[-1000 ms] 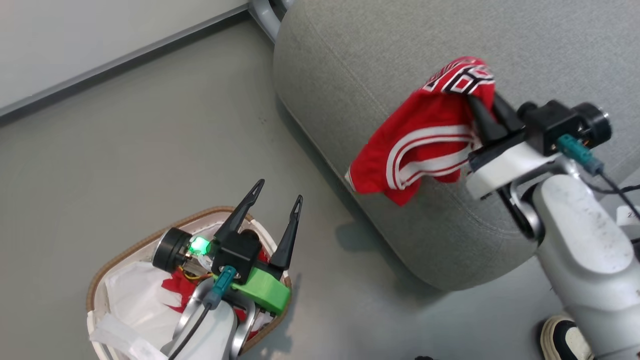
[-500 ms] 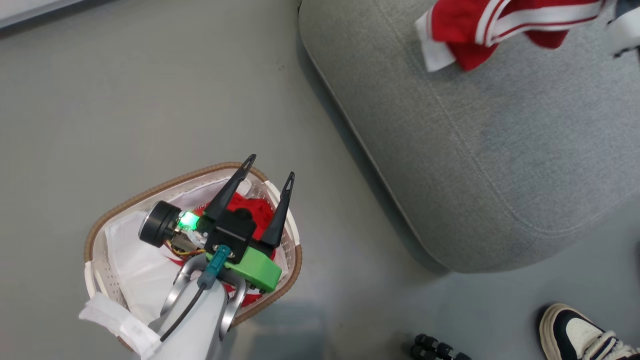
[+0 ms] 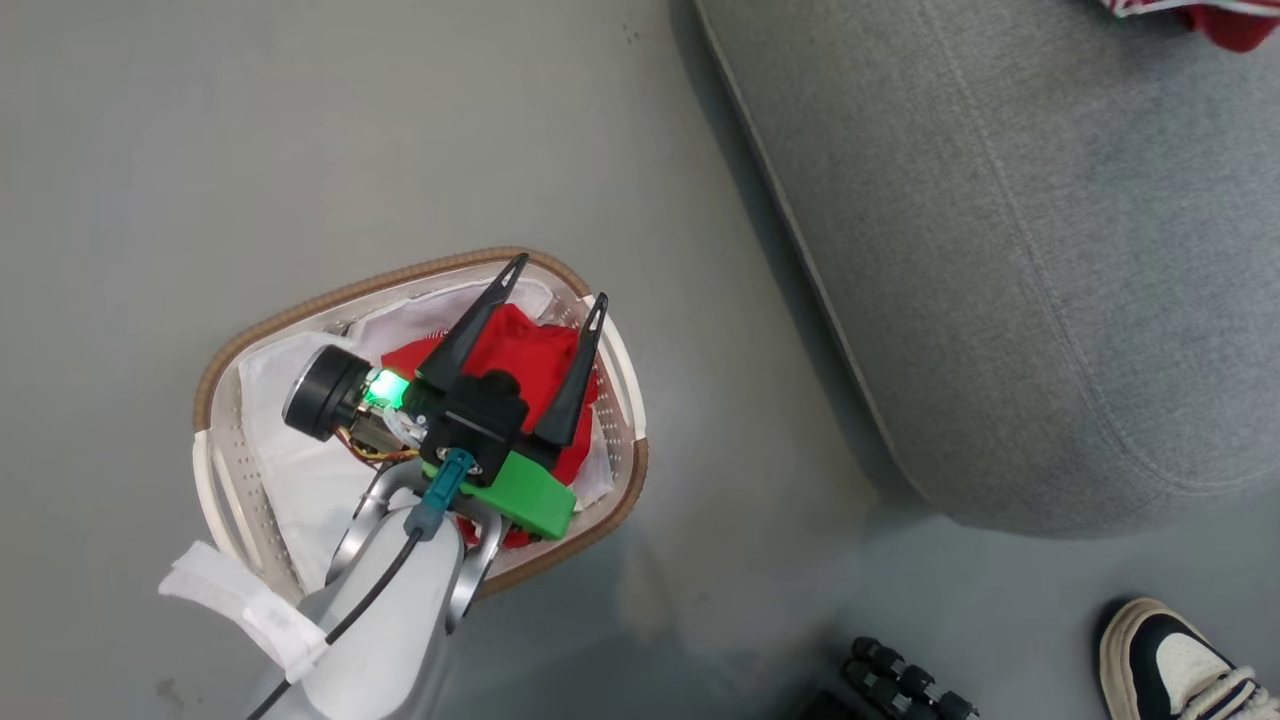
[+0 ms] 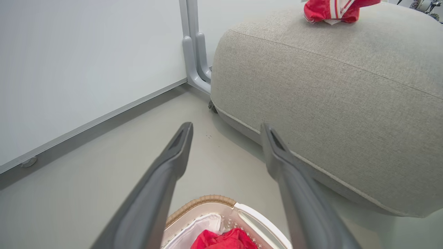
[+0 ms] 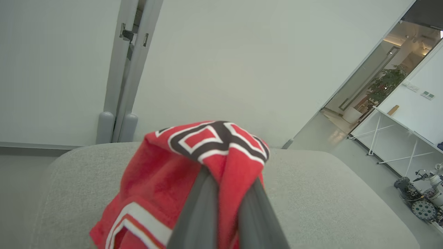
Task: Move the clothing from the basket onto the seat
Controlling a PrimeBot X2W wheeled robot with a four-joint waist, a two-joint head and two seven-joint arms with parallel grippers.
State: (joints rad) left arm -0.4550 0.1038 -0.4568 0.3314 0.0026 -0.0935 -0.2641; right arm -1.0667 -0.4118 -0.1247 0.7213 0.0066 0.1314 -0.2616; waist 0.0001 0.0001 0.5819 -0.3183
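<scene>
Jersey (image 5: 193, 162) is pinched between the pressed fingers of the right gripper (image 5: 230, 180) over the seat (image 5: 328, 193), draped downward, letters uppermost. Second red garment (image 3: 520, 345) is bunched in the basket (image 3: 400, 278), under the spread left gripper (image 3: 560, 279).

Head overhead, wrists low, seat (image 3: 1000, 250) shared

Grey floor (image 3: 300, 150) beneath basket (image 3: 225, 480), seat (image 3: 1000, 250)

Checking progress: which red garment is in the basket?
The red garment bunched on the white cloth under the left gripper; the lettered garment is in the right gripper at the seat.
</scene>
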